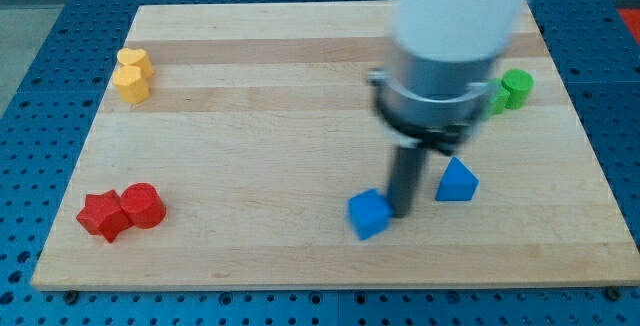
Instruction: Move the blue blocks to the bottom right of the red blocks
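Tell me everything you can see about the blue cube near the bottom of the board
The small blue cube-shaped block looks like smooth, matte painted wood or plastic. It sits flat on the light wooden board, turned so a corner faces the view's bottom, low and slightly right of centre. My tip is at its right side, apparently touching it. The blue triangular block lies apart, further right.

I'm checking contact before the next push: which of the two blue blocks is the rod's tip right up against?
The blue cube, left of my tip, sits against it. The blue triangular block lies apart, to the right.
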Controlling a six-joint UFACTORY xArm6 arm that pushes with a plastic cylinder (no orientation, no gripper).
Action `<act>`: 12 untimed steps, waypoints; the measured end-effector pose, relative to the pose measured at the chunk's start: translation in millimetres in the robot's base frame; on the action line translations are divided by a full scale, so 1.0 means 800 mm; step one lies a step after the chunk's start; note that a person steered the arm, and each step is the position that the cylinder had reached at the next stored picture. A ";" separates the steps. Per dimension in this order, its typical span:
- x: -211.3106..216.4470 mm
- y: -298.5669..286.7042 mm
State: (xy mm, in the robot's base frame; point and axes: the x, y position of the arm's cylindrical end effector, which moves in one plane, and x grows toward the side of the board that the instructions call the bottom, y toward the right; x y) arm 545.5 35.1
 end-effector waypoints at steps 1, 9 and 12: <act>0.000 -0.069; 0.072 -0.195; 0.070 -0.229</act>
State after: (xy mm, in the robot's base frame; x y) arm 601.8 -148.1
